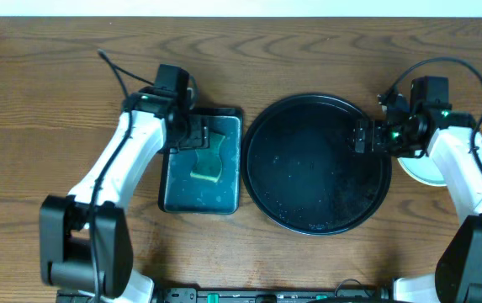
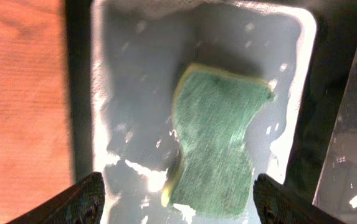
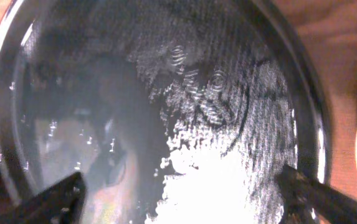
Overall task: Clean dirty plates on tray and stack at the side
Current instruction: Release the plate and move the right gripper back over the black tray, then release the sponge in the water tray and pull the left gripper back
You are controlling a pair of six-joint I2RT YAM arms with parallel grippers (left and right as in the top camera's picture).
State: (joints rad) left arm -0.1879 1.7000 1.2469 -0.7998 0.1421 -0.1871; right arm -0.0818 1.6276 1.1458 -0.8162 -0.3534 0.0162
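Well, the black tray [image 1: 308,181] in the middle of the worktop [image 1: 55,101] carries no plate at all, only a wet-looking sheen and specks of glare. The plates [image 1: 415,170] lie off it, just beside its right rim, as a pale round shape mostly hidden under the right arm. How many are stacked there I cannot tell.

The right gripper [image 3: 181,196] hangs over the right part of the black tray with its fingers spread wide and nothing between them. My guess is that it stands open because the stack beside it needs no more holding.

On the other side, the left gripper [image 2: 182,202] hovers above the small tray [image 2: 134,93], also spread wide and empty. The sponge [image 2: 218,137] lies flat inside that small tray, green face up with a yellow edge showing, in a thin film of water. That looks like its resting place.

Judging by the bare tray, the cleaning looks finished or nearly so.
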